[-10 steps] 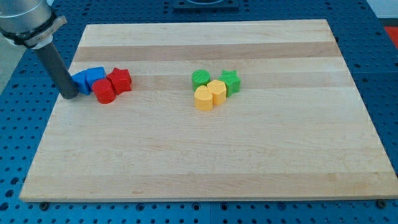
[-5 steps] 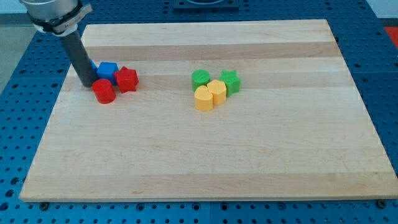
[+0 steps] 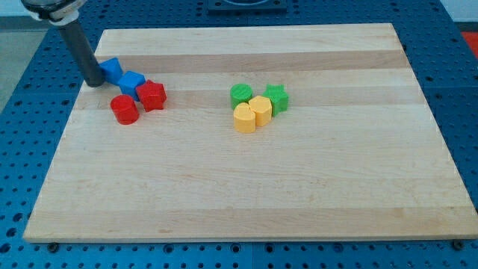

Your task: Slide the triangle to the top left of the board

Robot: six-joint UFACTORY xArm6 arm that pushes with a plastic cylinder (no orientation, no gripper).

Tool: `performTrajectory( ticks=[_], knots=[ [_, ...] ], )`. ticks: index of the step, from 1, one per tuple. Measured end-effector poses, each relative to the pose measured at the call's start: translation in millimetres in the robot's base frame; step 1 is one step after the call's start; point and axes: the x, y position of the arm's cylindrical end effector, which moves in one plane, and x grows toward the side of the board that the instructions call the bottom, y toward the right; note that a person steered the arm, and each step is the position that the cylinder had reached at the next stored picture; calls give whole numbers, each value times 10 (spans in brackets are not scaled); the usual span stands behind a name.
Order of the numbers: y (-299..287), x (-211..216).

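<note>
My tip (image 3: pixel 95 82): bare dark rod end, holds nothing, touching left side of small blue triangle block (image 3: pixel 111 69). Triangle block near left edge of pale wooden board (image 3: pixel 299 187), short of top left corner. Blue cube-like block (image 3: pixel 131 82) just right of and below triangle block, against red block (image 3: pixel 151 96); red cylinder (image 3: pixel 125 109) below.

Risk: contact is on left side; further push there drives triangle block rightward, away from corner. Off-centre push may spin it off tip.

Rod upper part cut off at top of view. Triangle block's shape hard to confirm.

A straight dark rod — my tip (image 3: pixel 95 84) — under a silver-grey collar.
</note>
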Motion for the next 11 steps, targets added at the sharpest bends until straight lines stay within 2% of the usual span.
performTrajectory(
  ticks=[2,4,7,9,11],
  knots=[
    [257,-71],
    [329,-405],
    [751,-470],
    [770,-750],
    [713,-817]
  ],
)
